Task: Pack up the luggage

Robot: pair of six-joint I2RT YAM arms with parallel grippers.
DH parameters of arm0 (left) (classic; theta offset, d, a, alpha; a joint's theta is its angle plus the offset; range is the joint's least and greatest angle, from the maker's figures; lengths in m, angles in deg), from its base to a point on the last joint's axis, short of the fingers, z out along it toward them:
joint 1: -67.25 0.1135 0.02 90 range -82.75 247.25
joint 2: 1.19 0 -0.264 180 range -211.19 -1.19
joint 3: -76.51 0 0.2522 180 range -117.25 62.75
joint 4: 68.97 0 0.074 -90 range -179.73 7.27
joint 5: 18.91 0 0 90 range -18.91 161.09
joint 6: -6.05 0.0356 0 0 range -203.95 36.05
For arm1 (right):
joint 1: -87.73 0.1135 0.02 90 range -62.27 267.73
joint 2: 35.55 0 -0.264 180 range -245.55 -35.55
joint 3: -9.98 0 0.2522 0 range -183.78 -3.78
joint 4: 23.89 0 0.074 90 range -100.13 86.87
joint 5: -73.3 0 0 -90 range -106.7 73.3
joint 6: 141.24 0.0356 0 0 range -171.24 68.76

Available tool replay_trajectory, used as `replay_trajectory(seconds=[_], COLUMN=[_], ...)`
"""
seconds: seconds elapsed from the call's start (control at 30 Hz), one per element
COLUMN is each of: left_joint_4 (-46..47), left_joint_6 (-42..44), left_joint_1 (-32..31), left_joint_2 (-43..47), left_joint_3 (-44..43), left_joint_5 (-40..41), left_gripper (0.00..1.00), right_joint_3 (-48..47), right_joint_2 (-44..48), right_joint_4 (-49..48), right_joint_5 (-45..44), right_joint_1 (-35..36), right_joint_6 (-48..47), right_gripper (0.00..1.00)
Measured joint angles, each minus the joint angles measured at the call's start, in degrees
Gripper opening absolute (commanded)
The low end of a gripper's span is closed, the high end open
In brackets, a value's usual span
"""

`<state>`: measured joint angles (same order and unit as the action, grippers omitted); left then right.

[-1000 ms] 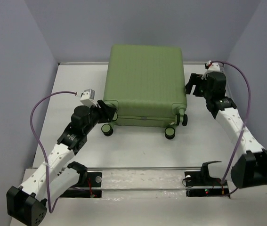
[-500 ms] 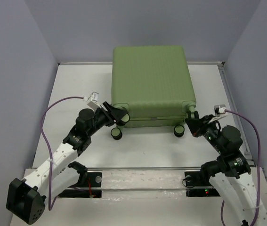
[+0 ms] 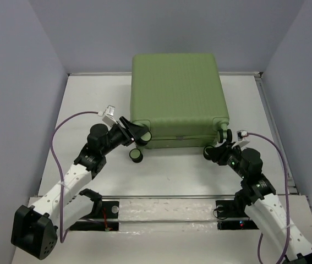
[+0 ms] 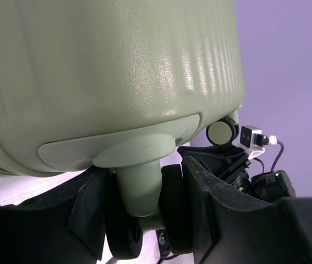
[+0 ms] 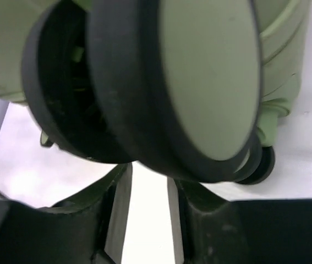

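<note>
Top external: looking down and forward from high at the near side, taking in the whole ribbed sage-green hard-shell suitcase (image 3: 175,93).
Left wrist: peering up, very near, at its black twin caster (image 4: 175,214).
Right wrist: nearly touching another black-rimmed caster (image 5: 205,77).
Shared: all showing the suitcase's wheeled edge.

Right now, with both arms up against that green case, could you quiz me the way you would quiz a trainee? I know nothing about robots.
1. True or false: the luggage lies open on the table with its lining showing.
2. What is between the fingers of the left gripper? A the carry handle; B a wheel; C nothing.
3. Fill in: seen from the arms' bases, the right gripper is at the luggage's near-____ corner.

Key: 1 false, the luggage is closed. 2 B. 3 right.
</note>
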<state>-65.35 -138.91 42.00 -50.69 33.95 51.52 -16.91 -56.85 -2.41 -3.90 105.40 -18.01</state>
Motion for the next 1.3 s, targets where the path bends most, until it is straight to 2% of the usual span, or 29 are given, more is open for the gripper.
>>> replay_trajectory(seconds=[0.17,0.33,0.63,0.77,0.87,0.97,1.1,1.3], left_joint_4=[3.06,4.55,10.16,12.74,13.51,13.64,13.62,12.72], left_joint_6=[-1.16,-1.31,-2.08,-3.04,-3.52,-3.67,-3.65,-3.43], left_joint_1=[1.11,1.38,1.70,1.75,1.73,1.68,1.70,1.75], left_joint_2=[-3.43,-4.57,-8.83,-10.54,-10.99,-11.04,-11.04,-10.14], left_joint_3=[-0.87,-0.87,-0.87,-0.87,-0.87,-0.87,-0.87,-0.87], left_joint_5=[-2.43,-2.99,-6.05,-6.99,-7.30,-7.23,-7.10,-5.68], left_gripper=[0.06,0.06,0.06,0.06,0.06,0.06,0.06,0.06], right_joint_3=[3.87,10.01,10.71,10.71,10.73,10.73,11.13,11.15], right_joint_2=[-1.01,-4.28,-12.48,-14.62,-17.35,-20.68,-22.18,-19.43], right_joint_4=[-7.02,-18.08,-35.23,-38.66,-41.79,-43.30,-43.06,-42.64], right_joint_5=[-6.91,-12.24,-15.91,-17.68,-19.50,-20.65,-22.71,-28.85], right_joint_1=[0.00,0.00,0.00,0.00,0.13,0.44,0.44,0.44], right_joint_6=[0.55,0.13,-1.97,-3.13,-4.15,-4.20,-1.09,2.47], right_gripper=[0.43,0.46,0.52,0.51,0.42,0.42,0.46,0.52])
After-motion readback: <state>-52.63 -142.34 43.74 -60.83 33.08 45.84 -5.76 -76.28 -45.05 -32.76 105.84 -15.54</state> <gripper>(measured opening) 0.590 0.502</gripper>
